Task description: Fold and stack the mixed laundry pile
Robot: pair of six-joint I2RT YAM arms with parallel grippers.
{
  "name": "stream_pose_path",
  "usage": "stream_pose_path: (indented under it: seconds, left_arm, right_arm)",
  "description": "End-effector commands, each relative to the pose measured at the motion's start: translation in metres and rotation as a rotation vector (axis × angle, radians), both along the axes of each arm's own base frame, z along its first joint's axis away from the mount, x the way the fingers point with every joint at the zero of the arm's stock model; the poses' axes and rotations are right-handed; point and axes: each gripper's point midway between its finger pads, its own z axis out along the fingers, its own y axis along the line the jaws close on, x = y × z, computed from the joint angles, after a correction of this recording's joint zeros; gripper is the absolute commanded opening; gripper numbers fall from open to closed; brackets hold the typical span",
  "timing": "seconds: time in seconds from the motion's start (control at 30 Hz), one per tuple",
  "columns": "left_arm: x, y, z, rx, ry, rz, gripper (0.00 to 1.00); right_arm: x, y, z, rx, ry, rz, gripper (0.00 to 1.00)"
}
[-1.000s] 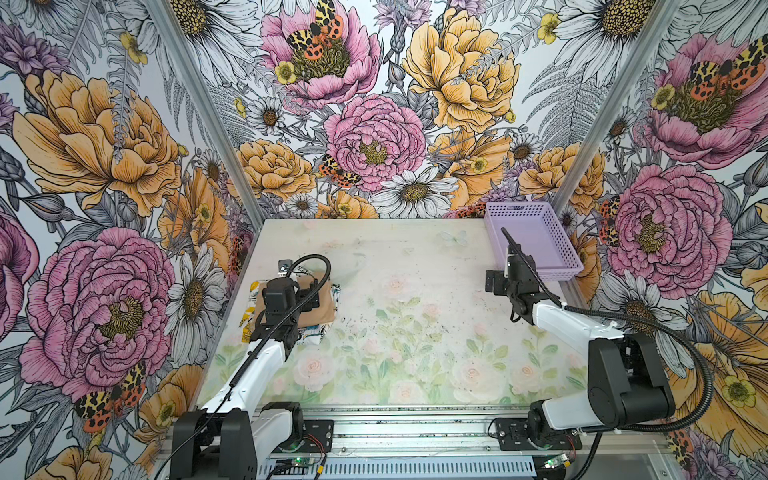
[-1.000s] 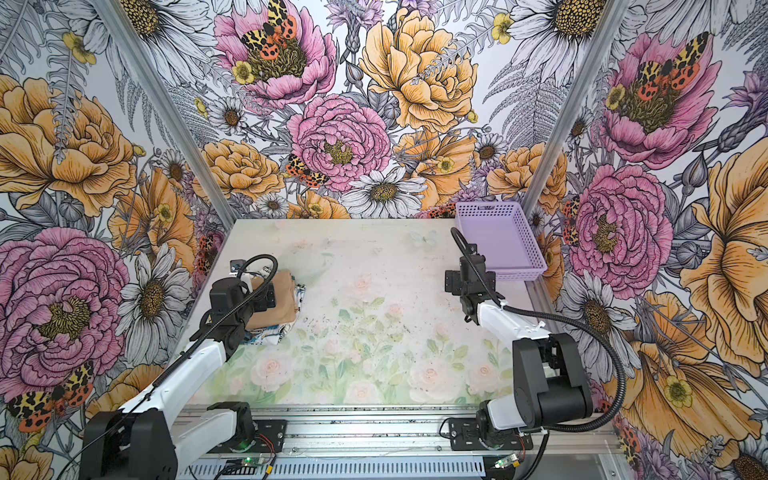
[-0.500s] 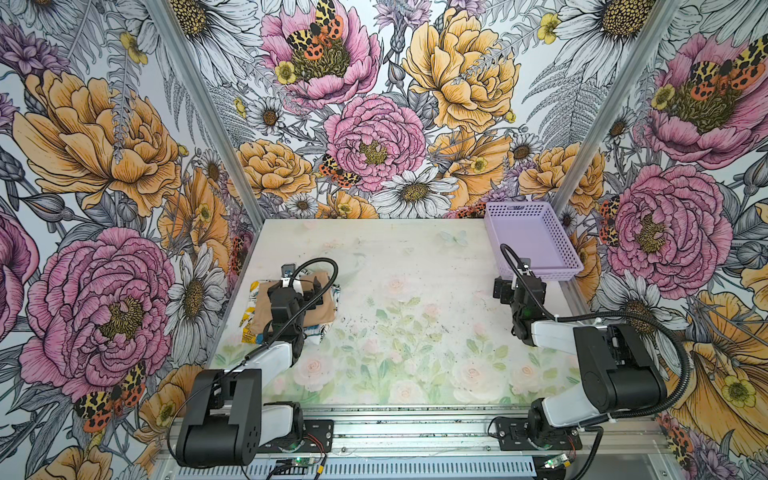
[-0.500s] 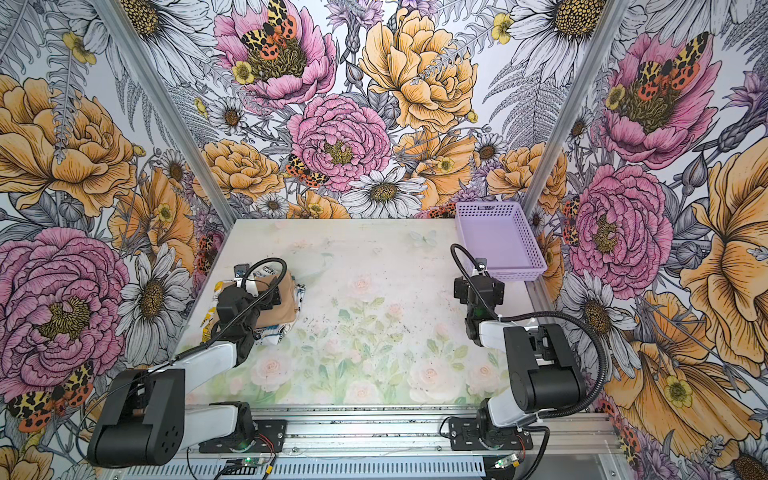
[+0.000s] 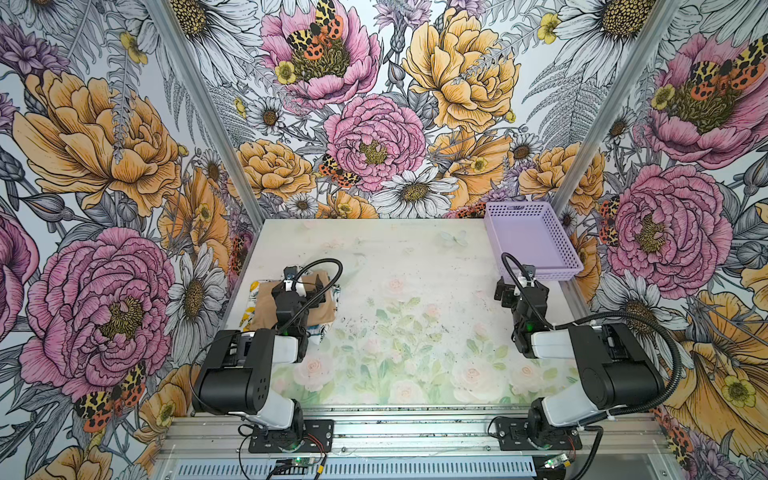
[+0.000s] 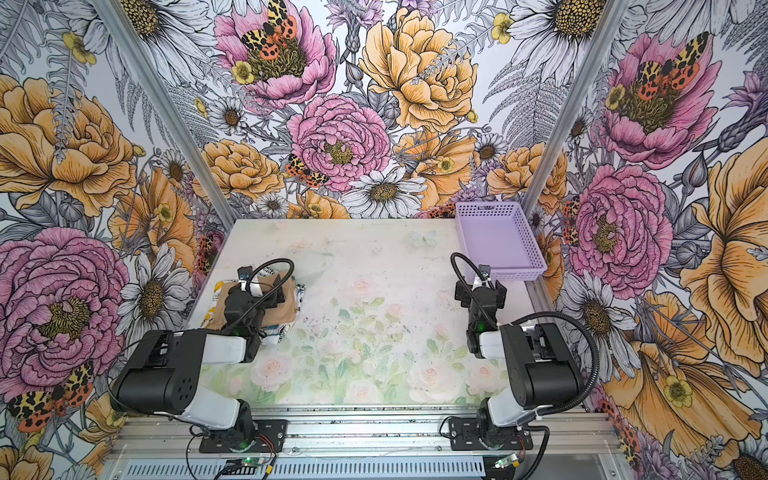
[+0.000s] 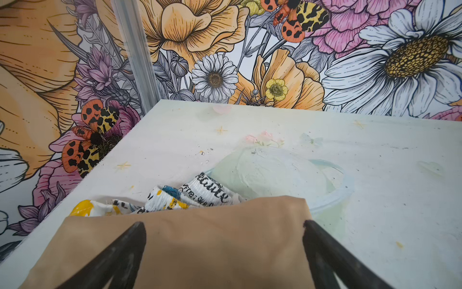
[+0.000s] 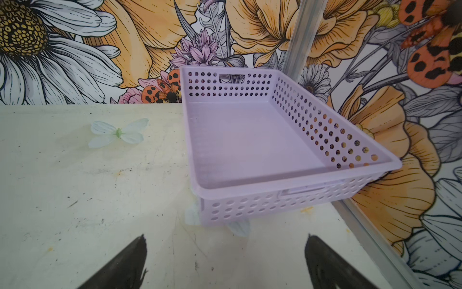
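The laundry pile lies at the table's left edge. A folded tan garment rests on a white garment with blue and yellow patches and black lettering, which sticks out round it. My left gripper hovers open over the tan cloth, with nothing between its fingers. Whether the tips touch the cloth I cannot tell. My right gripper stands open over bare table, just in front of the basket.
An empty lavender perforated basket sits at the back right corner, one side raised on the table's edge frame. Flowered walls close in the table on three sides. Both arms' bases stand on the front rail.
Both arms have moved, elbows shifted inward and toward the back. Both grippers have drawn slightly toward the front and stay open. The garments have not moved.
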Motion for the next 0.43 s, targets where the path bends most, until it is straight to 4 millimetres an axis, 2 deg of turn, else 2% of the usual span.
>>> stream_pose_path:
  seconds: [0.0, 0.4]
  left_arm:
    - [-0.0008, 0.004, 0.0077, -0.023, -0.048, 0.018, 0.99]
    - [0.0004, 0.0053, 0.0055, -0.028, -0.043, 0.022, 0.99]
  right_arm:
    - [0.0022, 0.0012, 0.0073, 0.006, -0.038, 0.006, 1.0]
    - [0.0034, 0.0012, 0.0073, 0.009, -0.035, 0.008, 1.0]
